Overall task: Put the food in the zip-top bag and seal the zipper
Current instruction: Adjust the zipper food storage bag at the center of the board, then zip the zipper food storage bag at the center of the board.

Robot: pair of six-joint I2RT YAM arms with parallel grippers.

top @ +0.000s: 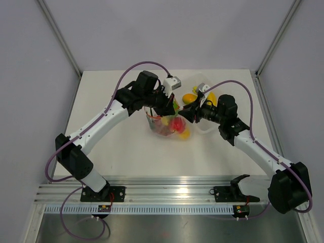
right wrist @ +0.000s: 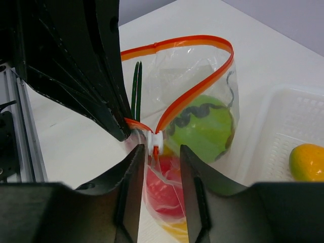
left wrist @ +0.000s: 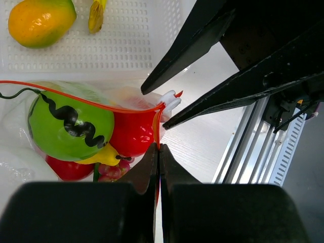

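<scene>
Pinching the crinkly clear bag's (right wrist: pixel 202 66) orange-red zipper (right wrist: pixel 195 91), the left gripper (left wrist: pixel 158 149) may lose it if the half-open right gripper (right wrist: pixel 159 152) tugs the white slider (right wrist: pixel 156 137).

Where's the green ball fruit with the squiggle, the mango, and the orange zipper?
green round fruit (left wrist: pixel 55 136), left wrist view, on its green skin below the black squiggle.
mango (left wrist: pixel 38 20), left wrist view, middle of its orange side.
zipper (right wrist: pixel 195 94), right wrist view, on the orange-red strip.

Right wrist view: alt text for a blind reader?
The right gripper, jaws open, straddles the white slider of the orange zipper on a gaping bag; the left gripper pinches the zipper. Inside: a green fruit, a red fruit.
</scene>
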